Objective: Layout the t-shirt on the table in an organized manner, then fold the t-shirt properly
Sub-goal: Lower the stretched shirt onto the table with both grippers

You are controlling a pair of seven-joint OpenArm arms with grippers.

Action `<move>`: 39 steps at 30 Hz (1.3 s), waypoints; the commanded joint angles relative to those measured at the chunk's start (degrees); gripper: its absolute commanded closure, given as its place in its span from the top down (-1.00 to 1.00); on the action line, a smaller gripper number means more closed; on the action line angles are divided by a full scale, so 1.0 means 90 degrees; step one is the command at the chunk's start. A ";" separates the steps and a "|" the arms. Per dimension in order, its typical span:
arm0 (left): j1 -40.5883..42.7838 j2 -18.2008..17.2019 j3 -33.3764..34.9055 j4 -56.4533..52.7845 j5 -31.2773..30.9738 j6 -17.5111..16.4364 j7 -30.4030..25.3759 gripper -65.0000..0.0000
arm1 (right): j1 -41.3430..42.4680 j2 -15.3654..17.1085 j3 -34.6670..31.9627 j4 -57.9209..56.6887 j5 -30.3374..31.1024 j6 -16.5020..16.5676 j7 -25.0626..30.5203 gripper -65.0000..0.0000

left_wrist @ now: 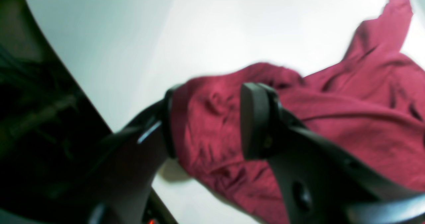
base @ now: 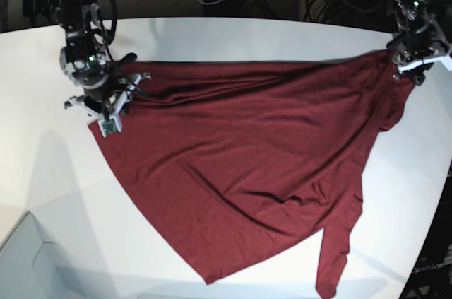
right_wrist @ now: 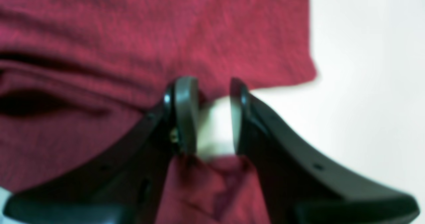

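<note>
Soft, wrinkled maroon t-shirt (base: 240, 165) sprawls on smooth white table (base: 233, 37); both hands' jaws parted around cloth.

no readable text, labels, brands, numbers or signs in any view. the t-shirt (base: 240, 165) is plain, without print; the table (base: 233, 37) is unmarked; the gripper bodies show no legible marking, and both wrist views are blurred.
</note>
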 commanded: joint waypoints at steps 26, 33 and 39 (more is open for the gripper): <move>-0.2316 -0.1147 0.0971 -0.2746 -0.0707 0.0004 -0.0209 -0.21 | 0.1471 -0.0269 -0.0256 -0.0813 -0.0026 0.0008 0.0350 -0.40; -0.2785 -0.1293 0.0981 -0.4123 -0.0707 -0.0006 -0.0209 -0.21 | 0.2028 -0.0259 -0.0735 -0.1282 -0.0026 0.0008 0.0350 -0.40; -0.2785 -0.1567 0.0971 -0.4592 -0.0707 -0.0006 -0.0306 -0.21 | 0.2663 -0.0249 -0.0725 -0.2640 -0.0035 0.0008 0.0418 -0.41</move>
